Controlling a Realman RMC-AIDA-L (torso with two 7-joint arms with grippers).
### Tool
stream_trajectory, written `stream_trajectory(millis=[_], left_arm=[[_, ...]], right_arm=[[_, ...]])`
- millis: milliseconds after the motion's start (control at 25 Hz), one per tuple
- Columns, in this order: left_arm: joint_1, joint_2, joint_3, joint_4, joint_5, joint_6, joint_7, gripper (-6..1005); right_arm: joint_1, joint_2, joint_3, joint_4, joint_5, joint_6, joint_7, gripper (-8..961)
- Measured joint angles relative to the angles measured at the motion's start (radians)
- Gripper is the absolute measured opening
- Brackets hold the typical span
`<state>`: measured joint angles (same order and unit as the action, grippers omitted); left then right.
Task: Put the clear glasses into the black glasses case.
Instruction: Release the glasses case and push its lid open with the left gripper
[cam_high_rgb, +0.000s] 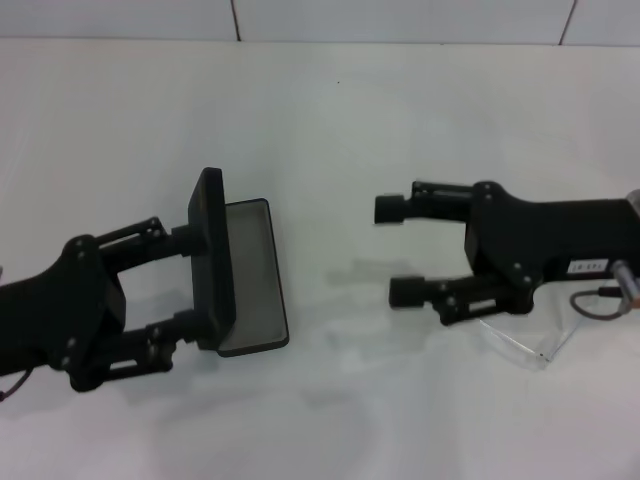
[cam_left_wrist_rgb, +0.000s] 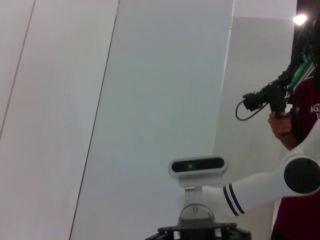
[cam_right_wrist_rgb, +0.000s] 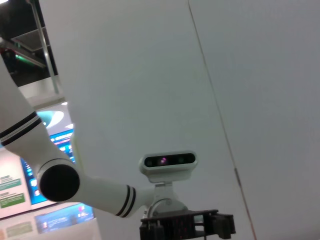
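The black glasses case (cam_high_rgb: 250, 275) lies open on the white table at the left, its lid standing upright and its grey lining bare. My left gripper (cam_high_rgb: 185, 283) is open behind the lid, both fingertips well above the lid. On the right, my right gripper (cam_high_rgb: 396, 250) is open with nothing between its fingers, pointing toward the case with a wide gap of table between them. The clear glasses (cam_high_rgb: 520, 348) lie on the table under the right gripper's body, mostly hidden by it. Neither wrist view shows the case or the glasses.
The white table (cam_high_rgb: 330, 130) stretches back to a tiled wall. A grey cable (cam_high_rgb: 590, 300) loops at the right wrist. The wrist views look up at wall panels, the other arm's wrist camera (cam_left_wrist_rgb: 197, 166) and a person holding a camera (cam_left_wrist_rgb: 280, 107).
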<state>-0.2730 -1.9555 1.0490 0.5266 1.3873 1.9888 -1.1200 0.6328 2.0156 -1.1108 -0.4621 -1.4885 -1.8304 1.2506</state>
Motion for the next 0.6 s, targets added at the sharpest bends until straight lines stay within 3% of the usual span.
stream_trajectory(millis=[200, 280, 360, 520, 600], left_arm=[[-0.035, -0.011, -0.058, 0.073, -0.013, -0.007, -0.19, 754], [-0.041, -0.04, -0.091, 0.239, 0.001, -0.057, -0.371, 743], [-0.042, -0.05, -0.101, 0.354, 0.026, -0.126, -0.488, 733], [-0.067, -0.052, -0.105, 0.583, 0.152, -0.297, -0.807, 712], [-0.109, -0.05, -0.105, 0.675, 0.301, -0.374, -1.041, 701]], right_arm=[[-0.058, 0.003, 0.052, 0.01, 0.075, 0.068, -0.058, 876], [-0.085, 0.004, 0.072, 0.011, 0.116, 0.078, -0.077, 876], [-0.121, 0.0, 0.102, 0.011, 0.164, 0.081, -0.097, 876], [-0.196, -0.004, 0.213, 0.011, 0.197, 0.062, -0.117, 876], [-0.233, -0.005, 0.265, 0.011, 0.197, 0.048, -0.129, 876]])
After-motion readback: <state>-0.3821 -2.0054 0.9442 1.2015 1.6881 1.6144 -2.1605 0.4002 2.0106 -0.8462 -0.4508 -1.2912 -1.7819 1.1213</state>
